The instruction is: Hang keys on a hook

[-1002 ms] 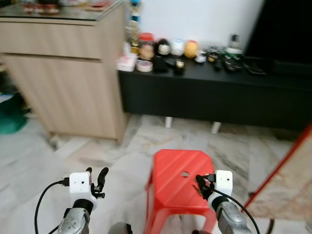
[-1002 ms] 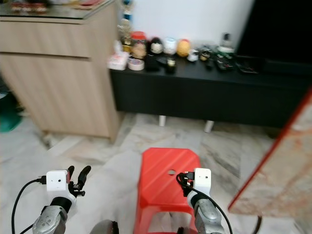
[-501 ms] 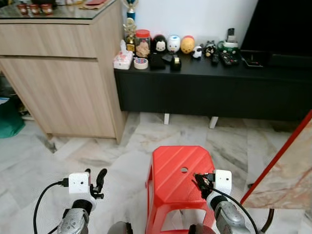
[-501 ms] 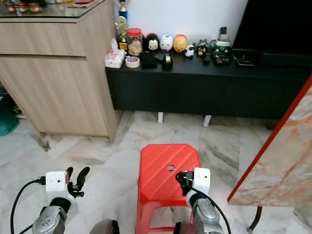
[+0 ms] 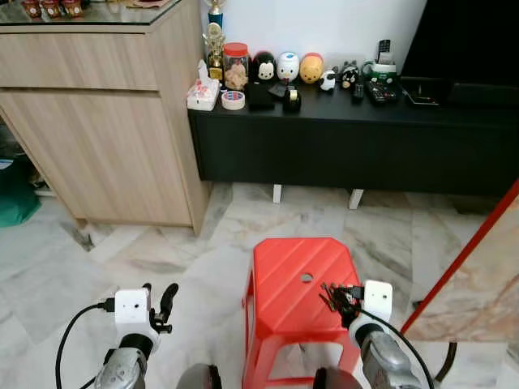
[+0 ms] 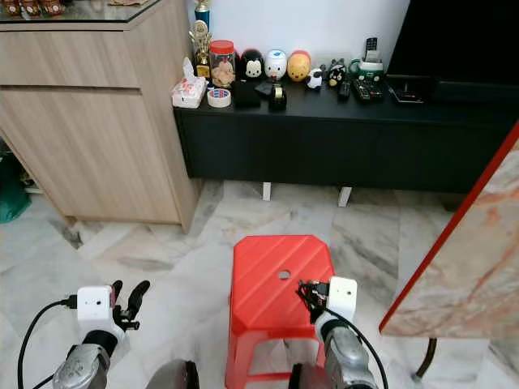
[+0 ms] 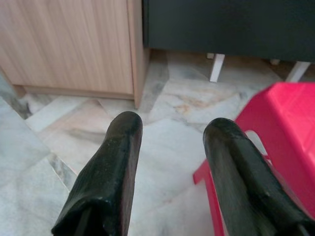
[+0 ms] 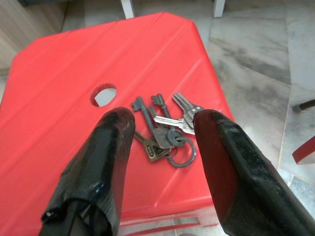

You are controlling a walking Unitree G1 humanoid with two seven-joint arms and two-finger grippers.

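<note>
A bunch of keys [image 8: 165,132] on a ring lies flat on the seat of a red plastic stool [image 5: 288,275], near its small round hole [image 8: 104,94]. My right gripper [image 5: 339,298] hovers just above the keys with its two fingers [image 8: 106,147] open, one on each side of the bunch, touching nothing. At about seat height over the marble floor to the left of the stool, my left gripper [image 5: 162,301] is open and empty; its wrist view shows the fingers [image 7: 115,162] apart, with the stool's corner beside them.
A wooden cabinet [image 5: 105,121] stands at the back left. A black low console [image 5: 357,146] with figurines, a jar and tape runs along the wall. A red-edged marble tabletop [image 5: 478,275] juts in at the right. Marble floor surrounds the stool.
The head view was blurred a second ago and is sharp now, shifted slightly. My right gripper has edged a little to the right over the stool. The left arm has not moved.
</note>
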